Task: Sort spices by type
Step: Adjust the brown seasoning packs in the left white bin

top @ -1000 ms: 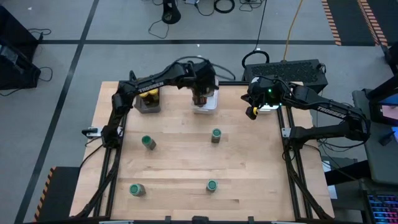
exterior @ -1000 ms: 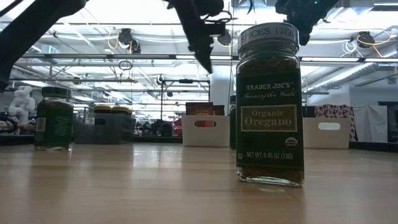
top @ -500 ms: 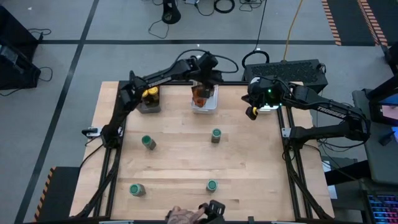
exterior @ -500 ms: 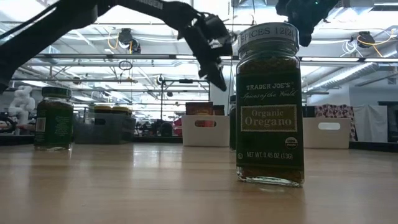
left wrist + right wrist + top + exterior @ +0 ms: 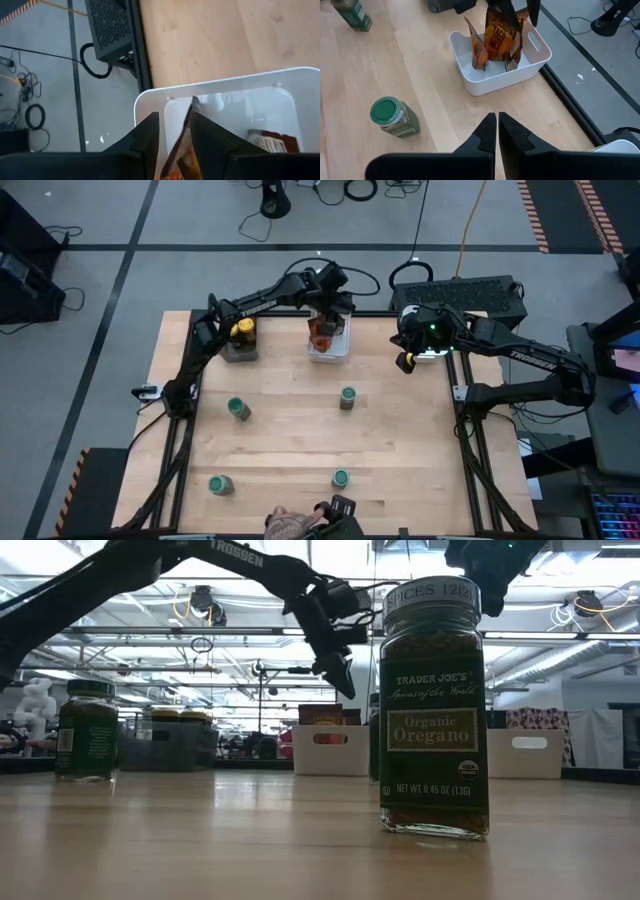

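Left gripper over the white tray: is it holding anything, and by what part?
No: the left gripper is part open and empty, above the white tray.

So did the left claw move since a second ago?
Yes. In the high view the left claw shifted a little toward the table's far edge, over the white tray, holding nothing.

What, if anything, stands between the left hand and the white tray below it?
Only the packets standing in the tray do. The left hand is empty, directly over the white tray at the far edge of the table. Three packets already stand inside, but bare tray floor shows beside them. The right hand waits apart, shut.
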`<state>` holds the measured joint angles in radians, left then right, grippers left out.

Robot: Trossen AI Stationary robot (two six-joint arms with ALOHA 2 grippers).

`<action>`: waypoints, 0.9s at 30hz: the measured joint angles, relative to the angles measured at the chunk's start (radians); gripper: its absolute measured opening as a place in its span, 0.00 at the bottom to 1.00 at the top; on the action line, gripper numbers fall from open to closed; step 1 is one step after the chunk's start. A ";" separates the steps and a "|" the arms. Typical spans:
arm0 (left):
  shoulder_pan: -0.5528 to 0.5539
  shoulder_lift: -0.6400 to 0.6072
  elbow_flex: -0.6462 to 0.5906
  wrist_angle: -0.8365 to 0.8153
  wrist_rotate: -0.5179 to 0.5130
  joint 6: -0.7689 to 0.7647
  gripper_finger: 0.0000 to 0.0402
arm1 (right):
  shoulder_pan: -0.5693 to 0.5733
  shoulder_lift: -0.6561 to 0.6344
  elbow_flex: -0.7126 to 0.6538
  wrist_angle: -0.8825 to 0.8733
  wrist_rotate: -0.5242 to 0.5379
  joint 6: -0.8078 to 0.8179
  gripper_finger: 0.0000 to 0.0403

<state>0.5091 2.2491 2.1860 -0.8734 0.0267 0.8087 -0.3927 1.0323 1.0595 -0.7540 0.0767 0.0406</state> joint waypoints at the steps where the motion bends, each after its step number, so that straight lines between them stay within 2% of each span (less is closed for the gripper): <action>1: 0.004 0.002 0.000 -0.002 0.001 -0.008 0.29 | 0.000 0.000 0.000 0.000 0.000 0.000 0.00; 5: 0.012 0.019 0.000 -0.010 0.030 -0.014 0.29 | 0.000 0.000 0.000 0.000 0.000 0.001 0.00; 21: 0.014 0.067 0.000 -0.030 0.021 -0.006 0.28 | 0.000 0.000 0.000 -0.001 0.000 0.012 0.00; 24: 0.014 0.067 0.000 -0.021 -0.001 0.020 0.23 | 0.000 0.000 0.000 -0.001 0.000 0.012 0.00; 27: 0.014 0.067 0.000 -0.020 -0.044 0.043 0.12 | 0.000 0.000 0.000 -0.001 0.000 0.012 0.00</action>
<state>0.5232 2.3161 2.1860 -0.8936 -0.0168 0.8517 -0.3927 1.0325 1.0592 -0.7551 0.0765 0.0525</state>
